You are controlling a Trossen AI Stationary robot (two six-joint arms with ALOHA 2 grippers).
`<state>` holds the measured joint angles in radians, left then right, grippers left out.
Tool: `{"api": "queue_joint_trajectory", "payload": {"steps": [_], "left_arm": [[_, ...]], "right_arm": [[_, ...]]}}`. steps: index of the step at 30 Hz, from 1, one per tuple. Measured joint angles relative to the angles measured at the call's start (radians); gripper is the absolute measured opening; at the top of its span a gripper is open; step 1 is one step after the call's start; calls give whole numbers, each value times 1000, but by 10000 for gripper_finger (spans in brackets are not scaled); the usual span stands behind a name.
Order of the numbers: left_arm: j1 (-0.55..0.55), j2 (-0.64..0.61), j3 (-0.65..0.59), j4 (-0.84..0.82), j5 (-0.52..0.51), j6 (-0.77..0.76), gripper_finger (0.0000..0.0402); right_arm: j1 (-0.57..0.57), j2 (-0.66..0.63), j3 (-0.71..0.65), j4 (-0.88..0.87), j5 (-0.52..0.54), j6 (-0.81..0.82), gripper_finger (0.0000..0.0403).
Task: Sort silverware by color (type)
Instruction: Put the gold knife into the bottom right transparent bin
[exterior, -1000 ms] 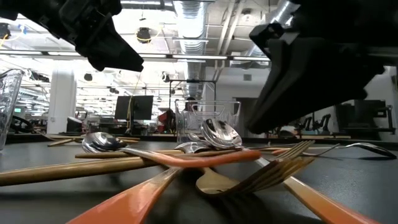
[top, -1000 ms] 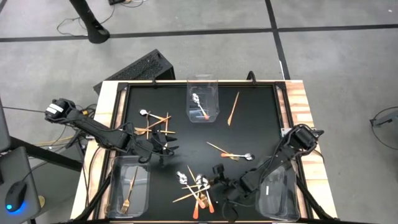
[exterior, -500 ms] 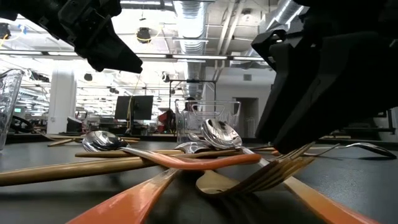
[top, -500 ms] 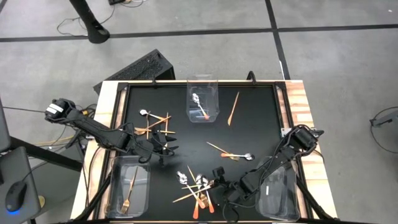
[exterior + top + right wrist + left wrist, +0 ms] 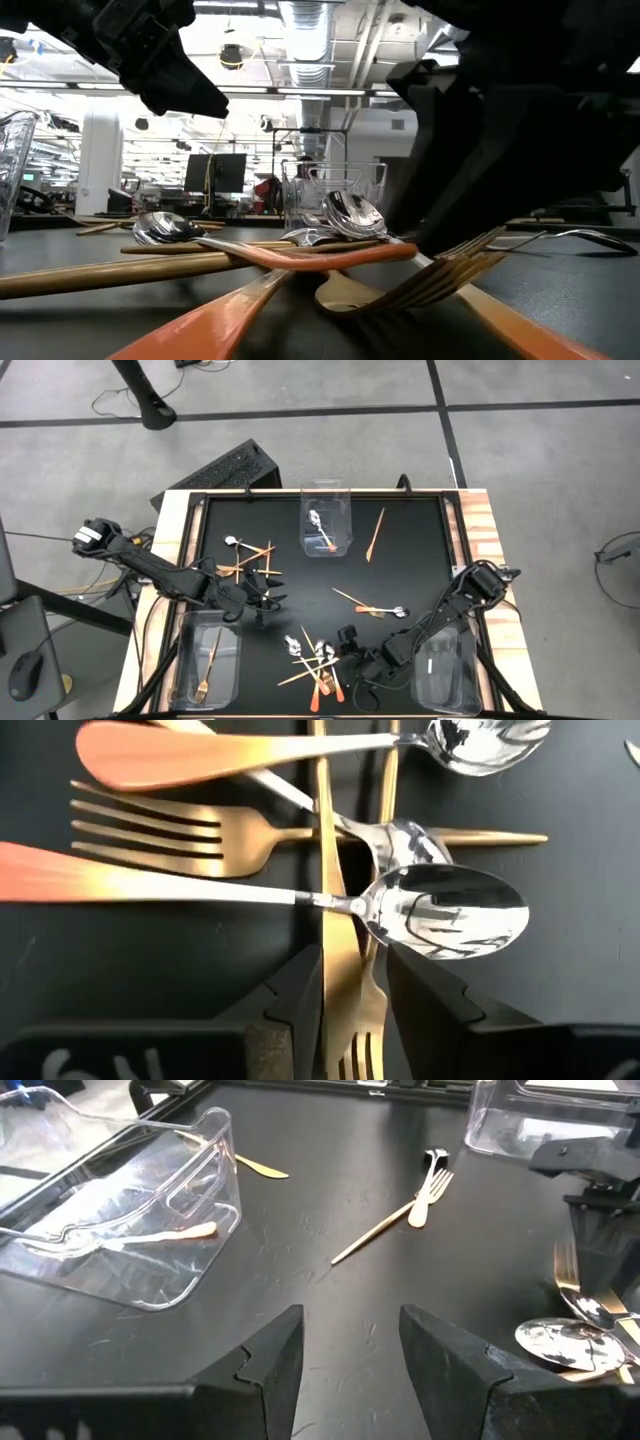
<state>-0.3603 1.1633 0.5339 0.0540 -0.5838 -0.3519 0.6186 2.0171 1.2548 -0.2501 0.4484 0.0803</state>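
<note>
Lower now over the tangled silverware (image 5: 318,665) at the counter's near edge, the right claw (image 5: 345,1010) straddles a gold knife blade and fork head, half-spread, and may snag overlapping spoons.

Both arms are matte black with jointed segments and black cables looped along them; the left arm (image 5: 150,565) carries a white tag near its base, the right arm (image 5: 450,610) ends in blocky black fingers (image 5: 440,1005) with moulded ridges
</note>
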Motion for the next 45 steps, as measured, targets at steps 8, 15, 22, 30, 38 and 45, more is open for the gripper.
{"api": "queue_joint_trajectory", "payload": {"steps": [8, 15, 22, 30, 38, 45], "left_arm": [[0, 0, 0, -3, -4, 0, 155], [0, 0, 0, -3, -4, 0, 155], [0, 0, 0, -3, -4, 0, 155], [0, 0, 0, -3, -8, 12, 155], [1, 0, 0, 2, -31, 19, 155], [1, 0, 0, -6, -30, 19, 155]], "right_arm": [[-3, 0, -1, -4, -3, -2, 98], [-15, 0, -1, -4, -6, 5, 45], [-20, -2, -1, -25, -7, 24, 8], [-20, -34, 120, -386, -23, 97, 5], [-38, -70, 315, -905, -191, 156, 5], [-52, -72, 448, -1328, -219, 181, 5]]}}
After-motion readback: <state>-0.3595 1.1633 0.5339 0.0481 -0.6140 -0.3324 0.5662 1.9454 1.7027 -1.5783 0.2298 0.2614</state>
